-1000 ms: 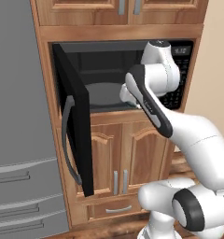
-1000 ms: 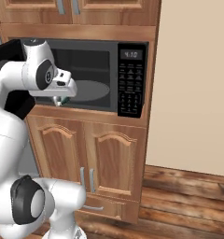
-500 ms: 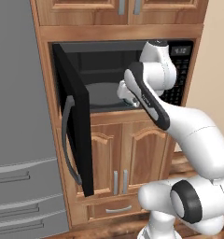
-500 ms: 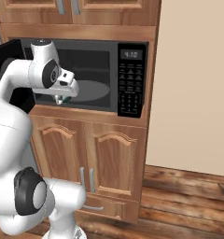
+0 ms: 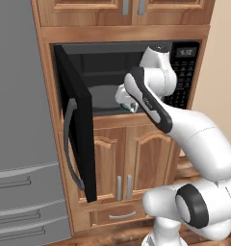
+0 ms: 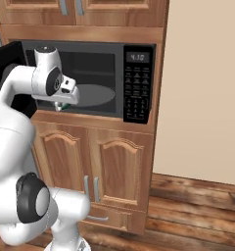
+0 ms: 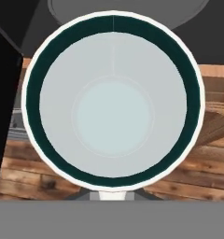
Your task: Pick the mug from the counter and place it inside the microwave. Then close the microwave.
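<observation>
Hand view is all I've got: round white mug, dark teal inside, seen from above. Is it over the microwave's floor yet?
Observer: Not yet. In the left base view the white mug with the teal interior hangs at the front lip of the black built-in microwave, by the opening's lower edge.
Operator: Door in the way?
Observer: No. The black door with the long grey handle stands swung wide to the left, away from the arm.
Operator: Anything inside the cavity?
Observer: The right base view shows a bare grey round turntable beyond the gripper.
</observation>
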